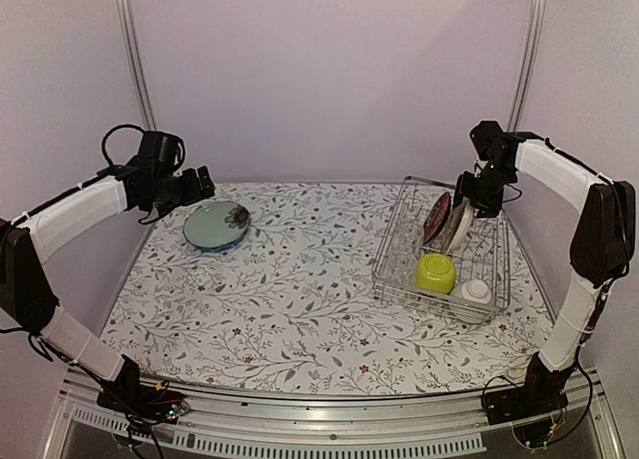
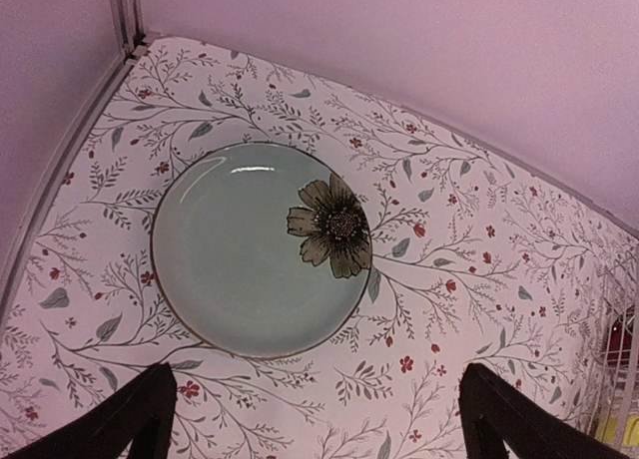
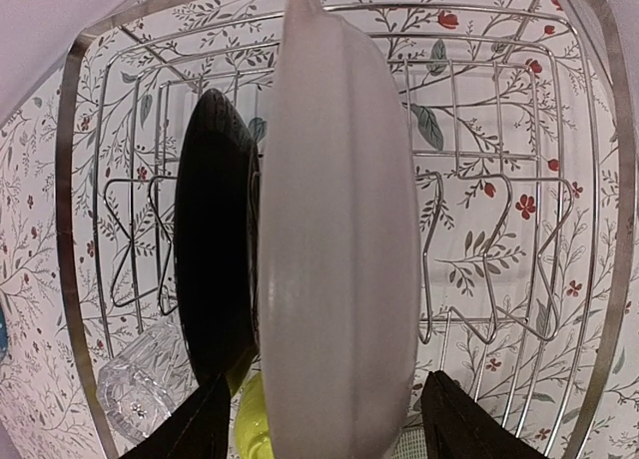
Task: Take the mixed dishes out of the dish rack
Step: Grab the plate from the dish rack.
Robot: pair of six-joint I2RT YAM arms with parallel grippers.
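The pale blue-green plate (image 1: 216, 226) with a dark flower lies flat on the table, outside the rack; it also shows in the left wrist view (image 2: 255, 249). My left gripper (image 1: 204, 184) hovers just behind it, open and empty (image 2: 319, 429). The dish rack (image 1: 391, 262) stands at the right. In it the red floral plate (image 1: 436, 217) and the grey plate (image 1: 460, 226) stand on edge. The lime-green bowl (image 1: 435, 272) and the small whitish bowl (image 1: 476, 291) sit in front. My right gripper (image 1: 467, 196) is open, its jaws either side of the grey plate's rim (image 3: 339, 259).
In the right wrist view a dark plate (image 3: 215, 239) stands just left of the grey one, with a clear glass (image 3: 135, 394) lying low left and the lime bowl (image 3: 255, 429) below. Rack wires (image 3: 599, 229) ring them. The enclosure walls stand close behind both grippers.
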